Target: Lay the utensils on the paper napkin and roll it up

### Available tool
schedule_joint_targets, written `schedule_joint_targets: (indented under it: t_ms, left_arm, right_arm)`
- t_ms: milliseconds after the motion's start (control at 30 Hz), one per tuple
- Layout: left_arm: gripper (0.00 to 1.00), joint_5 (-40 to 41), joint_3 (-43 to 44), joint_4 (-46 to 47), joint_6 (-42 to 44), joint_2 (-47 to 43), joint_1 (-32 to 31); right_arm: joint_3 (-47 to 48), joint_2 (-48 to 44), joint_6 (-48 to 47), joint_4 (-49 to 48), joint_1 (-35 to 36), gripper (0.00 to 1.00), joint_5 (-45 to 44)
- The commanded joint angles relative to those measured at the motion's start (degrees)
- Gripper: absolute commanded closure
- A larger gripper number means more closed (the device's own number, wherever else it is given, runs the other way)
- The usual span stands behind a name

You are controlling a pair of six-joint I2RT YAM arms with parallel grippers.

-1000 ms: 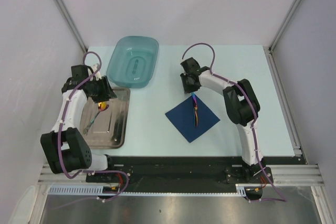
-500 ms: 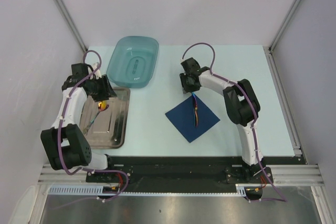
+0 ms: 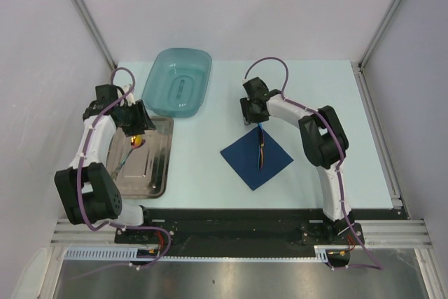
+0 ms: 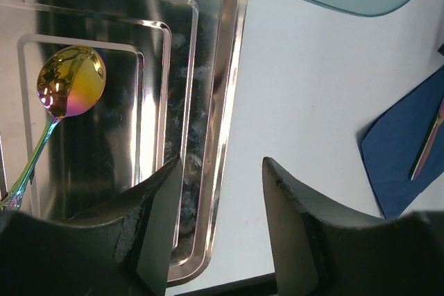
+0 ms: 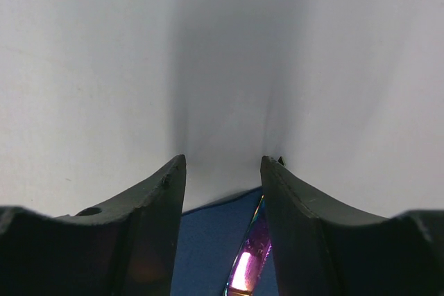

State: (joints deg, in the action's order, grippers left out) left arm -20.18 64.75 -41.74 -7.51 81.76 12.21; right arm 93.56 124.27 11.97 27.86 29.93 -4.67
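Top external showed tub [image 3: 178, 82] beside tray [image 3: 155, 173] with spoon [image 3: 134, 142]; left fingers [image 3: 138, 128] spread above it, right fingers [image 3: 257, 122] spread over napkin's [image 3: 243, 159] utensil [image 3: 261, 149].

From overhead, the utensils [image 3: 261, 146] lying on the napkin [image 3: 245, 162] are too small for me to count or tell apart. My right wrist view crops that napkin to a sliver at the bottom edge. Well left of the napkin, the spoon [image 4: 69, 82] loses its handle past my left wrist view's edge.
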Motion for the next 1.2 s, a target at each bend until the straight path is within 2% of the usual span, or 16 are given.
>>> schedule_joint_targets:
  t_ms: [0,167,300,433,567,767,1000,1167]
  left_arm:
    - [0.45,0.1,2.0,-0.1,-0.7,0.2,1.0]
    - [0.45,0.1,2.4,-0.4,0.1,1.0,3.3]
    - [0.45,-0.1,3.8,-2.0,6.8,2.5,7.6]
    - [0.43,0.5,6.1,-4.6,15.4,5.9,13.5]
    - [0.41,-1.6,9.8,-10.8,26.4,14.3,15.9]
    - [0.43,-0.5,7.9,-9.3,41.8,15.6,18.1]
    - [0.47,-1.6,3.4,-3.9,50.8,15.4,17.9]
    - [0.54,-1.4,0.4,-2.5,56.9,15.8,17.1]
  right_arm:
    - [-1.5,-1.4,-0.2,1.9,-0.8,0.46,-1.6]
    - [-0.3,-2.2,-0.7,1.8,-0.8,0.43,0.5]
    - [2.8,-3.6,-2.0,1.7,-0.8,0.36,4.1]
    - [6.2,-4.9,-4.0,1.9,-0.8,0.18,10.8]
    - [8.3,-6.0,-5.3,2.5,-0.8,0.02,15.0]
    - [9.0,-7.6,-9.4,4.4,-0.9,0.00,20.5]
    - [8.5,-8.5,-11.8,6.4,-3.1,0.00,26.4]
    - [8.7,-8.7,-11.8,8.0,-4.2,0.00,28.0]
